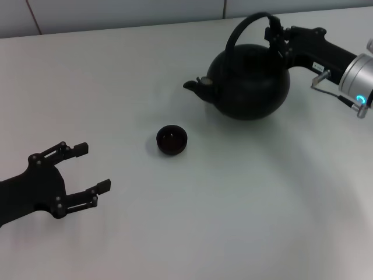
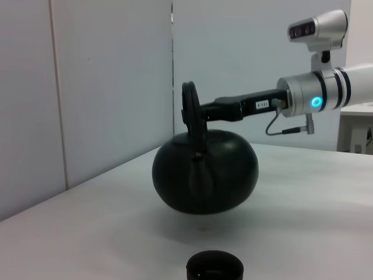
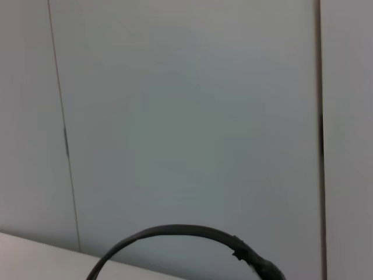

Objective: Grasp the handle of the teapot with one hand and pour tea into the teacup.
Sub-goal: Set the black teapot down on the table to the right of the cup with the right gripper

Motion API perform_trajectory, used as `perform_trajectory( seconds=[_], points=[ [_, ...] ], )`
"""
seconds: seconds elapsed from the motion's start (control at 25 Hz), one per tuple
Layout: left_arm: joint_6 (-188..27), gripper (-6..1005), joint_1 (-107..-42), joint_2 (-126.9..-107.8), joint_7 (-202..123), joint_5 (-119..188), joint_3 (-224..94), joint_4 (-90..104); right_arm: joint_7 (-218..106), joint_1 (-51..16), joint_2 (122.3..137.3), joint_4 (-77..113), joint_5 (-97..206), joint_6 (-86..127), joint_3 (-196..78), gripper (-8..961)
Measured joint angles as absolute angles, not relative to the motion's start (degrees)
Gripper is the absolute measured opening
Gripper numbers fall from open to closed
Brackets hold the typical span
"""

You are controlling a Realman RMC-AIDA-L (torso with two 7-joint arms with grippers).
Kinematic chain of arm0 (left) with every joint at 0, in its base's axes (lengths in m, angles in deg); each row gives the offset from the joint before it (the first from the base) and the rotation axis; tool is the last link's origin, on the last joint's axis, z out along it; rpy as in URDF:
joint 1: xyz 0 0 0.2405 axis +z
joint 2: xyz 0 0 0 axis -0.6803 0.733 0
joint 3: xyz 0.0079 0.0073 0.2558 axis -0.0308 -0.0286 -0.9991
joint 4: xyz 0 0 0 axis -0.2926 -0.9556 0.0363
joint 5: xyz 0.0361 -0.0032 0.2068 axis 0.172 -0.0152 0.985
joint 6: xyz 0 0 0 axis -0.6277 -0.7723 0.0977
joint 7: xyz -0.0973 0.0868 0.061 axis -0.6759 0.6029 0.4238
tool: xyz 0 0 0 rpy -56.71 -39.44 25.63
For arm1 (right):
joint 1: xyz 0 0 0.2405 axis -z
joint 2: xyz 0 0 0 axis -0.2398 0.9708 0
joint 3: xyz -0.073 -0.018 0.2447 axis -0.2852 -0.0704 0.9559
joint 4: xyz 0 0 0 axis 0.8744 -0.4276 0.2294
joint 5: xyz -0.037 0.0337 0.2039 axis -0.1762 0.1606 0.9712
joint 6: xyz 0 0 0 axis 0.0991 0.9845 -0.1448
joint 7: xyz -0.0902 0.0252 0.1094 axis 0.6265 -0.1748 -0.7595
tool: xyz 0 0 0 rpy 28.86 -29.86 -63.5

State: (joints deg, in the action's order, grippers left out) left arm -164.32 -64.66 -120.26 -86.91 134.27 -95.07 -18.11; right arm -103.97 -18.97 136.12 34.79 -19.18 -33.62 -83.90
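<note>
The right gripper (image 1: pixel 274 32), at the upper right of the head view, is extended from a silver forearm and is clenched on the handle (image 1: pixel 245 26) of the teapot (image 1: pixel 250 81). In the left wrist view the pot (image 2: pixel 205 172) is seen lifted clear of the table (image 2: pixel 315 221), its shadow beneath it. The spout (image 1: pixel 195 86) is pointed toward frame left. The cup (image 1: pixel 172 140) is shown at centre, below and left of the spout, apart from it. The left gripper (image 1: pixel 87 169) is held at lower left, fingers spread, grasping nothing. The white table is bounded by pale wall panels (image 3: pixel 186 116).
</note>
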Motion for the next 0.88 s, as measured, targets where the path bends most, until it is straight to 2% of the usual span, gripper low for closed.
perform_trajectory(
  seconds=[0.88],
  points=[
    [-164.51,864,-64.66,-120.36,-87.03,134.26,-95.16,-17.67,-98.59,-14.44,136.44,33.91,-17.32,-37.12,-83.67,101]
  ],
)
